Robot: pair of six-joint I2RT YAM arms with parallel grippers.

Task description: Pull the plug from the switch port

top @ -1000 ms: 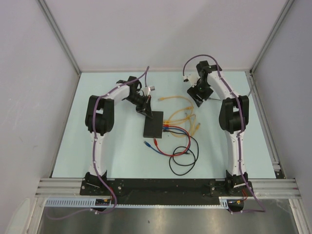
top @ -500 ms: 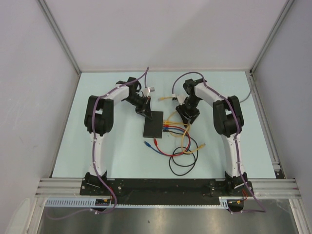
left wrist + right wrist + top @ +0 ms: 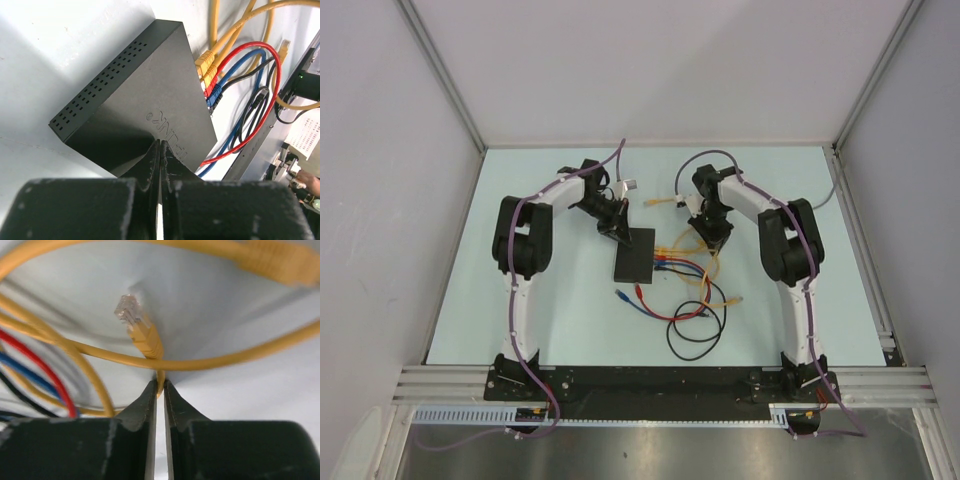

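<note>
The switch (image 3: 634, 256) is a flat black box lying mid-table, with yellow, red and blue plugs (image 3: 208, 75) in a row along its right edge. My left gripper (image 3: 618, 232) is shut, empty, its tips (image 3: 160, 144) resting on the switch's (image 3: 135, 100) top near the back corner. To the right of the switch, my right gripper (image 3: 712, 238) is shut on a thin yellow cable (image 3: 160, 380) just behind a yellow plug (image 3: 140, 325). That plug's clear tip points away from the jaws and sits in no port.
Yellow cables (image 3: 690, 245) loop right of the switch. Red and blue cables (image 3: 685, 270) run toward a black loop (image 3: 695, 335) near the front. Loose red and blue plug ends (image 3: 630, 295) lie in front of the switch. Grey walls enclose the table.
My right arm swung in from the back right toward the yellow cables, and its jaws closed on one. The left arm and the switch stayed put.
</note>
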